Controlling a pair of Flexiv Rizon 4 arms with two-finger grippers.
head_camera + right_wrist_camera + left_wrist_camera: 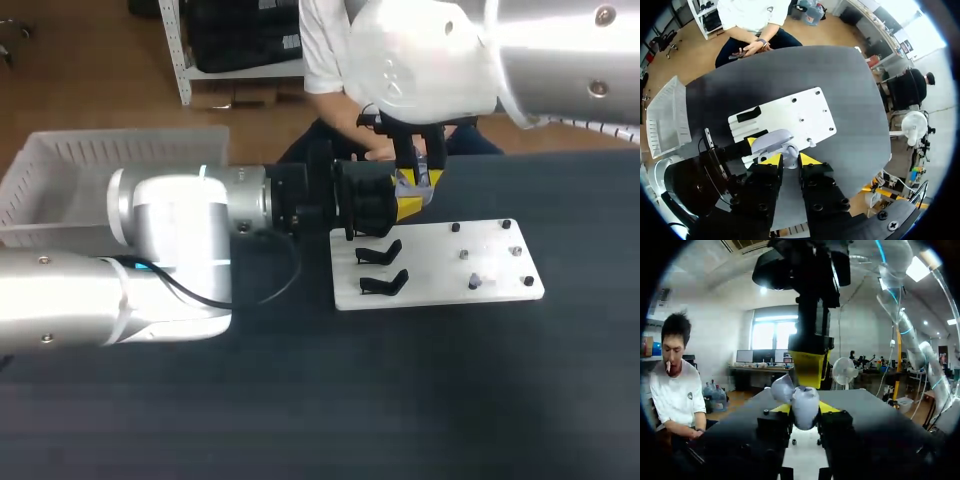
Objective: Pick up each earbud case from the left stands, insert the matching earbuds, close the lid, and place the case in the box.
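Insertion step: left claw (805, 414) clamps the open case (805, 402) (lid up); right claw (790, 161), directly above it and nearly closed, pinches an earbud (790, 150). Next: align, seat, release.

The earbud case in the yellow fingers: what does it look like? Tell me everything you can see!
The earbud case is small, rounded and pale lilac-grey, smooth like plastic. Its lid is flipped open and leans to one side. The left gripper pinches its body from two sides, holding it up over the white board. The right gripper sits just above its open top.
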